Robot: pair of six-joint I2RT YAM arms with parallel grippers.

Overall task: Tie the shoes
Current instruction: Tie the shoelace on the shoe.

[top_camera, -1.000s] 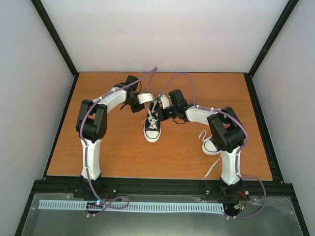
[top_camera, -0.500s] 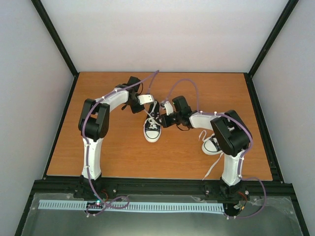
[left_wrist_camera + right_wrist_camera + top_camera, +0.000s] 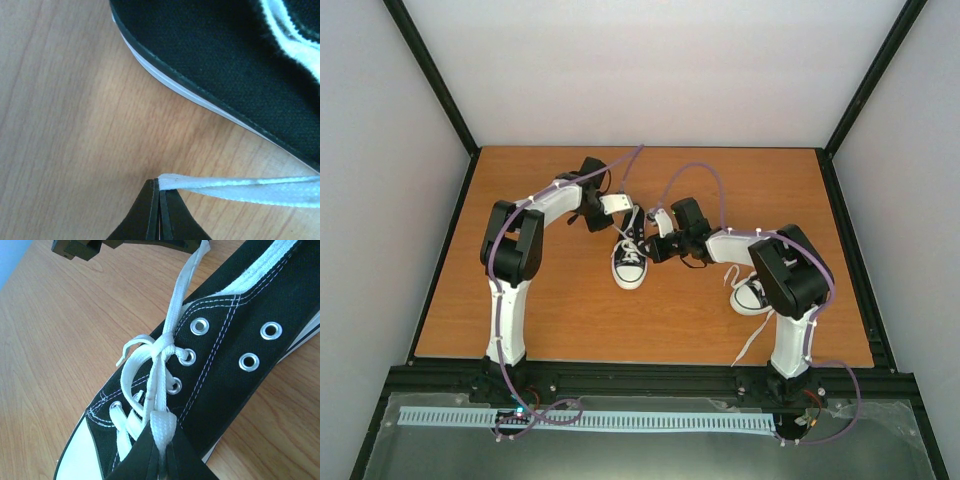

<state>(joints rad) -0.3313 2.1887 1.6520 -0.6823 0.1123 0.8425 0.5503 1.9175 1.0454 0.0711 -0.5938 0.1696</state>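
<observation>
My left gripper (image 3: 159,202) is pinched shut on the tip of one white lace (image 3: 240,189), which runs off flat and taut to the right, just above the desk (image 3: 65,125). My right gripper (image 3: 161,457) is likewise clamped tight on the other lace (image 3: 161,390). That strand climbs from my fingertips up over the eyelets to a simple crossing (image 3: 167,347) near the middle of the lacing. From the crossing, a strand carries on toward my left gripper at the top of the right wrist view. Both laces belong to the shoe (image 3: 630,258), which sits about mid-desk between my two wrists. Its long axis runs nearly straight from far to near, with the white toe cap pointing at my bases and the heel opening toward the far side. It stands upright on its sole. The other shoe (image 3: 748,296) lies well apart on the right, beside my right arm and partly hidden by it; only its white toe end and a trailing lace show. Compared with a second ago, my right arm has drawn back toward the right and a little nearer. The left gripper has barely shifted, and neither shoe has moved.
</observation>
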